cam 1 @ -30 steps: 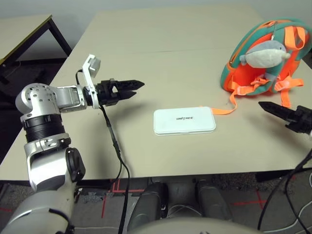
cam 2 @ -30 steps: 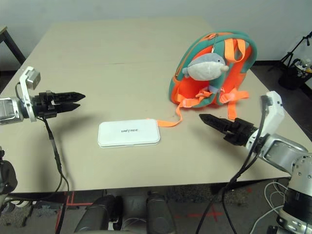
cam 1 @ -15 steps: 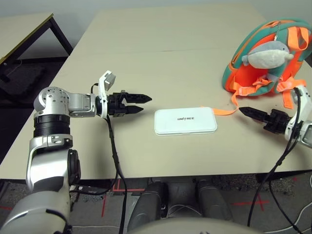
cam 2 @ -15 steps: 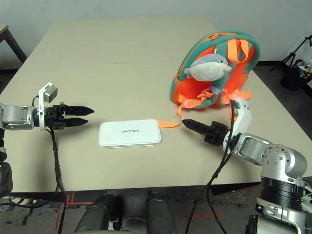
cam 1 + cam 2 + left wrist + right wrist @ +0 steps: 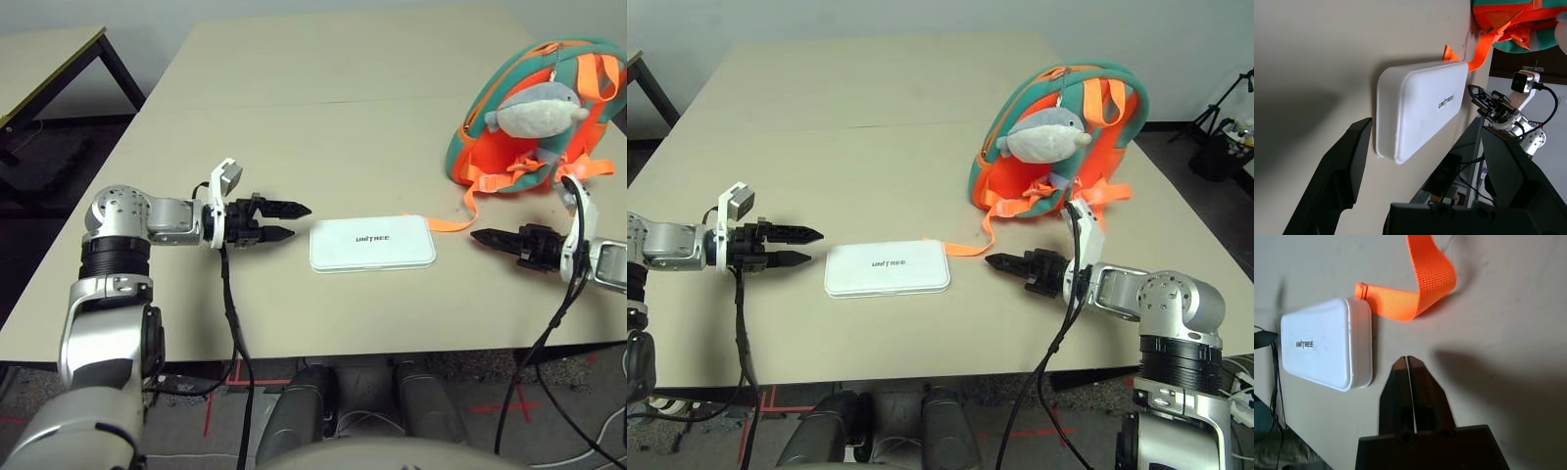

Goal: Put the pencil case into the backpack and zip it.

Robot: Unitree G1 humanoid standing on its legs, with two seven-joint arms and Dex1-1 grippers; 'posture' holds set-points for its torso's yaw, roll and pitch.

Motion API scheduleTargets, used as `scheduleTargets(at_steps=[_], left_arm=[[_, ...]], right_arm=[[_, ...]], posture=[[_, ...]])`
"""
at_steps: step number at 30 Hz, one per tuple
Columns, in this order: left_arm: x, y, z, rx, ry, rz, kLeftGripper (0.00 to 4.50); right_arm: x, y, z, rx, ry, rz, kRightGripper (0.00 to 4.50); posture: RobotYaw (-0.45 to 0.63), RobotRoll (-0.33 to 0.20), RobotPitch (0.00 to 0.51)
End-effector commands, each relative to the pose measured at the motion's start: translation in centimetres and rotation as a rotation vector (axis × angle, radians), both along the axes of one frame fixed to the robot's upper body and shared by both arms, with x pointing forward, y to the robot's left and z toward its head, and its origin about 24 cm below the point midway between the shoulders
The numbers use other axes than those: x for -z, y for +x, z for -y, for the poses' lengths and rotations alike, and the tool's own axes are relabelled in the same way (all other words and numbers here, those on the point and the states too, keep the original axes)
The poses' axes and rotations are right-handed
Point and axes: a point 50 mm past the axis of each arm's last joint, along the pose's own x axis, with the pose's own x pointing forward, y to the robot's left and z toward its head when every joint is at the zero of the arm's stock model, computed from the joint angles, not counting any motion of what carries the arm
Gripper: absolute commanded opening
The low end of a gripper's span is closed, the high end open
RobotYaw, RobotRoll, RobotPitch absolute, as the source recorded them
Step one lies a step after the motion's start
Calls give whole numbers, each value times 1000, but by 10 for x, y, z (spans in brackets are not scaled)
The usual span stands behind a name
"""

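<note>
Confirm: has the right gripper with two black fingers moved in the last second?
Yes. The right gripper has come in toward the flat white pencil case, which lies where it did; its shut tips now point at the case's short end, apart from it.

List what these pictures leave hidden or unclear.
- Backpack zipper: whether open or zipped cannot be told; head views show only its strap side, with the shark charm in front.
- Backpack in the left eye view: cut off by the right edge.
- Pencil case underside: hidden against the table.
</note>
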Motion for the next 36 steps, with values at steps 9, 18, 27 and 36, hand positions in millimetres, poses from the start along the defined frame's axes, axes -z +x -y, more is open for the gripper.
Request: scheduleTargets(at_steps=[9,18,27,36], left_arm=[[11,-4,5,-5,18,-34,4500],[23,2,23,2,45,-64,4500],[28,8,30,1,51,-98,4500],[34,10,42,33,21,-121,4500]], right_arm=[[5,18,-14,-58,-5,-23,38],[7,26,-22,-83,-7,-12,38],[12,21,-32,-120,5,-35,38],[19,17,-43,-137,21,-47,38]], posture=[[-43,0,115],[-54,0,118],[-66,0,122],[-67,0,129]])
